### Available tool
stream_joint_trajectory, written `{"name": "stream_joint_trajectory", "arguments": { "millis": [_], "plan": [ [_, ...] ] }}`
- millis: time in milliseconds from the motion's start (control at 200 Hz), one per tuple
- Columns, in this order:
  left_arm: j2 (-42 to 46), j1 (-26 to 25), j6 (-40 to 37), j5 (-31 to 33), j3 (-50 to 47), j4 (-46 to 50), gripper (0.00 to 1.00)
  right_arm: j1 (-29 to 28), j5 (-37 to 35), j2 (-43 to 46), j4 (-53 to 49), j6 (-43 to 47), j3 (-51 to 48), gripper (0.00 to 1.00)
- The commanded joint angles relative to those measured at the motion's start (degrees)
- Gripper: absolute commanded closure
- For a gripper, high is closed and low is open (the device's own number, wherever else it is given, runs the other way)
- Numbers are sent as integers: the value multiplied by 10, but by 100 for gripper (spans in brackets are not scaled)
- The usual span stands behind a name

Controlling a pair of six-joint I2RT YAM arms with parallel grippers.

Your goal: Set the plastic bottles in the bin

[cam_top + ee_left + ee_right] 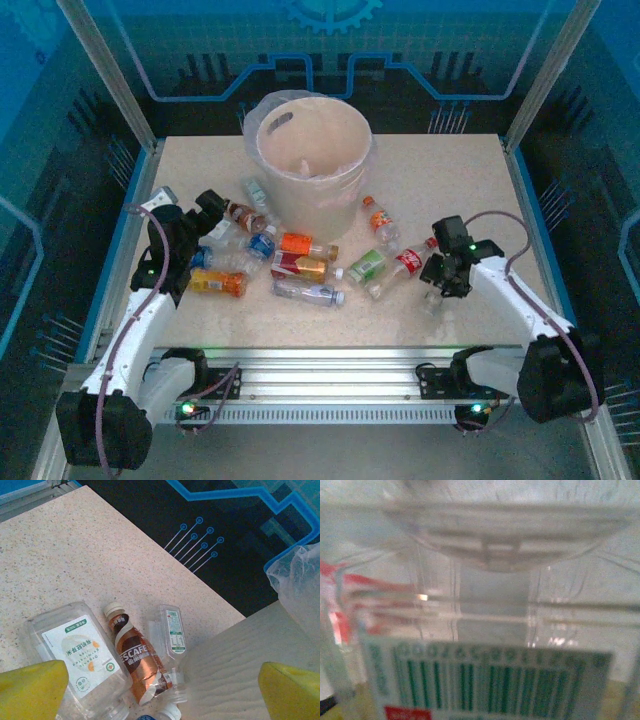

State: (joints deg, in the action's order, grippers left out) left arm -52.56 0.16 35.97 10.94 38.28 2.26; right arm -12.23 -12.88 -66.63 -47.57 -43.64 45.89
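Pretty clearly a robotics lab test cell, not anyone's home. A left arm (135,320) and a right arm (520,300) are bolted to an aluminium rail (330,370) at the near edge of a speckled counter (470,180). Metal frame posts (108,75) box it in. The backdrop (330,60) is printed with blue circuit traces and, I think, a gear (330,12).

White arms (128,335), black joints, purple cables (520,228), green lights (186,408), yellow jaws
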Motion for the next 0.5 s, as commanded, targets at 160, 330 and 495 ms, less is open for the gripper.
{"name": "stream_joint_trajectory", "arguments": {
  "millis": [160,330,495],
  "plan": [
    [-2,2,18,7,-18,-23,1,-55,-51,-5,-8,108,201,70],
    [-10,2,25,-12,-16,-25,1,-99,-42,-95,7,199,387,72],
    [-11,2,25,-31,-11,-21,1,-130,9,-196,22,260,564,72]
  ]
}}
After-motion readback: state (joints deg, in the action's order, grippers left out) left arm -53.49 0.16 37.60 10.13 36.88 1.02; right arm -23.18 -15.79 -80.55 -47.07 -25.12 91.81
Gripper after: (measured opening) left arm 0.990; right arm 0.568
